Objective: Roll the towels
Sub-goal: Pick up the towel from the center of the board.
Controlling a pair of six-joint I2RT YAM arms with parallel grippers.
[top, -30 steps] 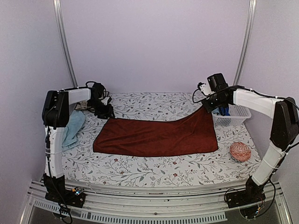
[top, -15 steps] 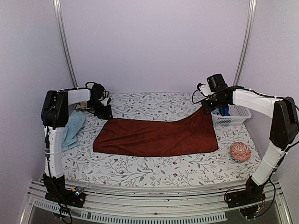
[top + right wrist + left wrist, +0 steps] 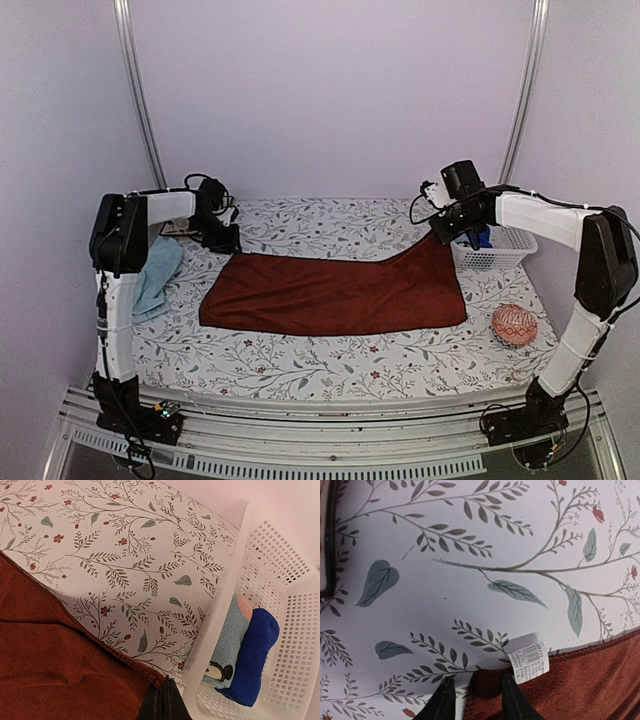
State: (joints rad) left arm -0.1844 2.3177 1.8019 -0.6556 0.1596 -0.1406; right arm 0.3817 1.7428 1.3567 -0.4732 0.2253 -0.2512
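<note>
Seen from above, the maroon terry towel (image 3: 335, 293) lies flat on the floral tablecloth (image 3: 330, 365) left of the white lattice basket (image 3: 500, 256), with the crumpled pale blue towel (image 3: 157, 275) farther left; at the left wrist, the left gripper (image 3: 477, 681) has its fingers apart astride the maroon towel's tagged corner; at the right wrist, the right gripper (image 3: 161, 696) has its fingers pressed together on the hem beside the basket.

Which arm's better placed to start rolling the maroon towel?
Right. The right gripper is shut on the lifted far-right corner of the maroon towel; the left gripper only straddles its flat far-left corner.
</note>
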